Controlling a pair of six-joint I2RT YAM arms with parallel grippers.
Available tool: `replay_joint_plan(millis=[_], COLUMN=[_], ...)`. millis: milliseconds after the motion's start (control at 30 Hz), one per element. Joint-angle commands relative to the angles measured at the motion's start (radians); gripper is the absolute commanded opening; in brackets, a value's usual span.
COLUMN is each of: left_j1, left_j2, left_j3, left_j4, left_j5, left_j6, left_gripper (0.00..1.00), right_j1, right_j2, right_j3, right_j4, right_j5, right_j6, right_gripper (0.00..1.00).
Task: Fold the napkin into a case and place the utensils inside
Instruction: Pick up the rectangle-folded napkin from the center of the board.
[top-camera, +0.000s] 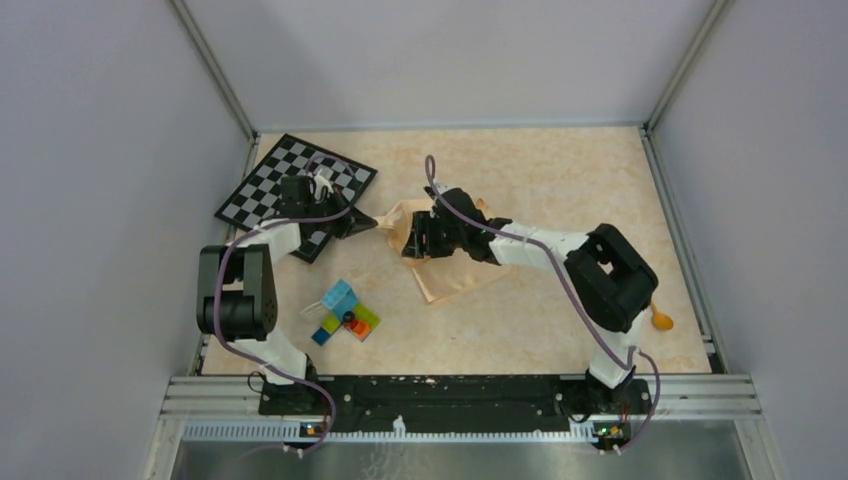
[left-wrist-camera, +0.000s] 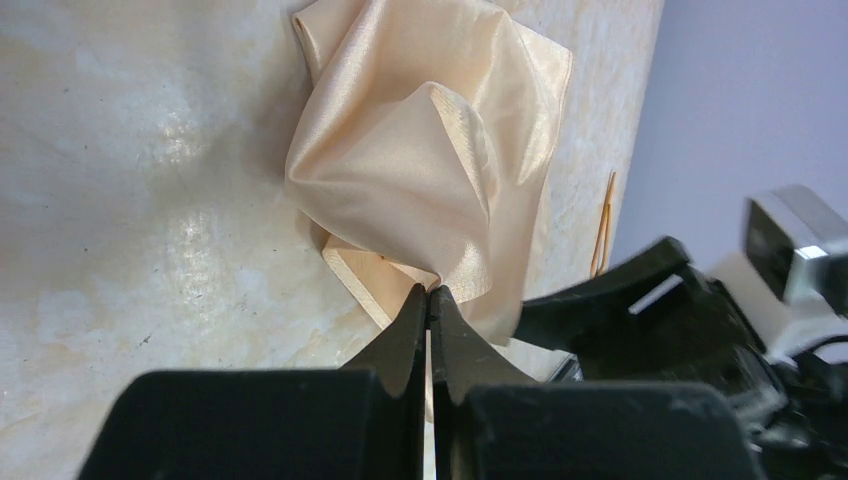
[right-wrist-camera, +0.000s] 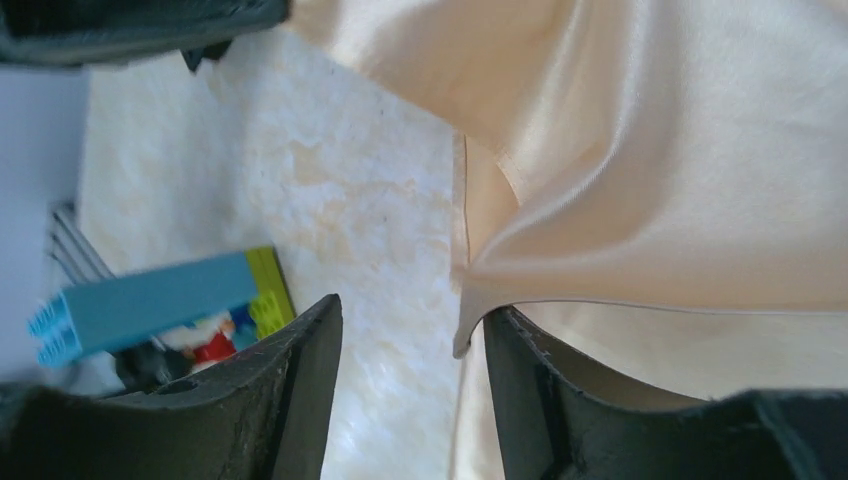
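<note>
Marbled tabletop: napkin in closed left jaws, right jaws apart, wrist and top views

napkin mid-table | checkerboard behind-left of it | bricks front-left (near, not touching) | spoon far right

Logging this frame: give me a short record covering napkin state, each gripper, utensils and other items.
napkin: crumpled, partly lifted, not yet a case
left gripper: shut, pinching a fold of the napkin
right gripper: open, at the napkin's edge
utensils: spoon near the table's right edge, away from the napkin
other items: checkerboard at far left; toy bricks near the left arm
</note>
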Motion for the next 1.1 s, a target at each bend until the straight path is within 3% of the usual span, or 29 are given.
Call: replay_joint_plan(millis=[0, 100, 267, 500, 600, 700, 833, 1067], left_j1=[0.013, 0.023, 0.047, 0.077, 0.086, 0.094, 0.114, 0.136], left_j2=[-0.001, 0.002, 0.023, 0.069, 0.071, 0.085, 0.123, 0.211], left_j3=[0.026, 0.033, 0.044, 0.080, 0.089, 0.122, 0.158, 0.208], left_j4=[0.036, 0.034, 0.034, 0.015, 0.006, -0.045, -0.052, -0.051], left_j5=[0.027, 0.029, 0.033, 0.074, 0.055, 0.039, 0.030, 0.046], left_j6=[0.027, 0.029, 0.025, 0.051, 0.069, 0.082, 0.066, 0.030], left_gripper=[0.00, 0.00, 0.00, 0.01, 0.01, 0.00, 0.00, 0.00], right_j1=[0.021, 0.028, 0.028, 0.036, 0.058, 0.087, 0.130, 0.137], right_j2=[-0.151, -0.234, -0.302, -0.086, -0.028, 0.053, 0.100, 0.095], right_j3=[0.108, 0.092, 0.020, 0.204, 0.227, 0.296, 0.343, 0.311], right_j4=[-0.418, -0.483, -0.368, -0.384, -0.360, -0.400, -0.424, -0.391], right_j5=[0.018, 0.134, 0.224, 0.130, 0.163, 0.237, 0.339, 0.314], right_j6=[-0.478, -0.634, -0.858, -0.965, -0.995, -0.977, -0.870, -0.634], right_gripper=[0.54, 0.55, 0.60, 0.62, 0.61, 0.54, 0.52, 0.52])
